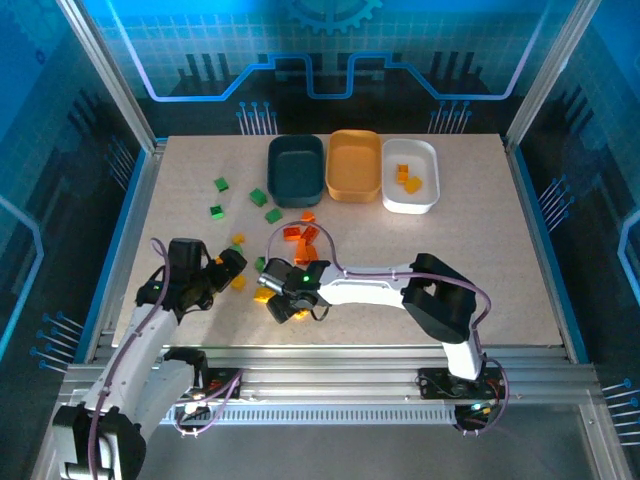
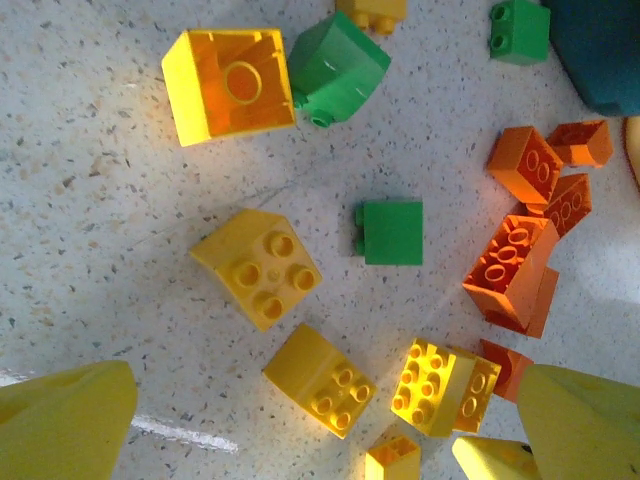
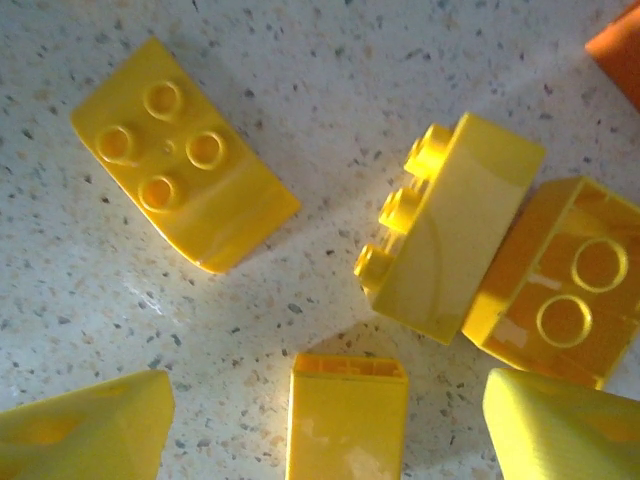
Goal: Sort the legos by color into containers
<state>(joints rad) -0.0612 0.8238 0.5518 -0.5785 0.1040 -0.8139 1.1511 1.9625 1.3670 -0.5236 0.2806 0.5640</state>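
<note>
Close up, a yellow brick [image 3: 347, 420] sits between the fingers of my right tool [image 3: 325, 400], which are spread either side, a gap to each. My left tool [image 2: 325, 385] is spread wide above the desk [image 2: 100, 250], pinching nothing, with legos [image 2: 258, 268] scattered beyond. At the far edge, the teal bin [image 1: 296, 195], orange bin [image 1: 354, 192] and white bin [image 1: 425, 200] stand in a row, with yellow-orange bricks [image 1: 408, 180] in the white one.

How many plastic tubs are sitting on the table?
3, side by side along the far edge of the table: the dark teal bin on the left, the orange bin in the middle, the white bin on the right. None looks hidden.
</note>
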